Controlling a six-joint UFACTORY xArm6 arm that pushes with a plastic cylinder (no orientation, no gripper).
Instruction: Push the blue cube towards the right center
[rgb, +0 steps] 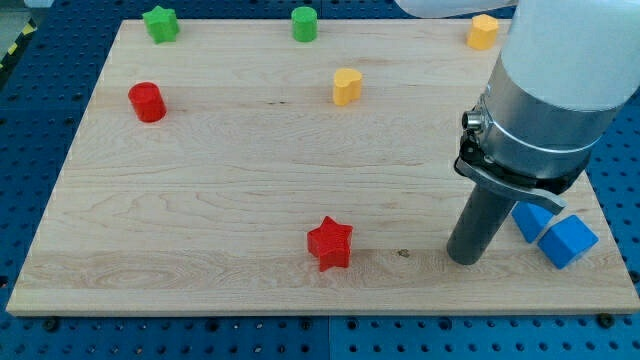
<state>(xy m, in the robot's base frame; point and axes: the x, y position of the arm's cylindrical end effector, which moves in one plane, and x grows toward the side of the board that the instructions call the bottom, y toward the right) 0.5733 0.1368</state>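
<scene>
My tip (464, 258) resting on the wooden board (220, 200), no jaws to open or close, touching nothing, blue cube (567, 240) to its right, second blue block (530, 219) between, red star (330, 243) left

Pale wooden board (250, 180), blue perforated table (40, 110) around it, even light

Table (200, 190): block positions.
Along the view's top, left to right: green star (160, 23), green cylinder (304, 23), yellow block (483, 31). Yellow heart (346, 86) below these; red cylinder (147, 102) far left; red star (330, 243) bottom centre. My tip (464, 258) stands right of it, with blue block (528, 218) and blue cube (567, 240) just beyond.
</scene>
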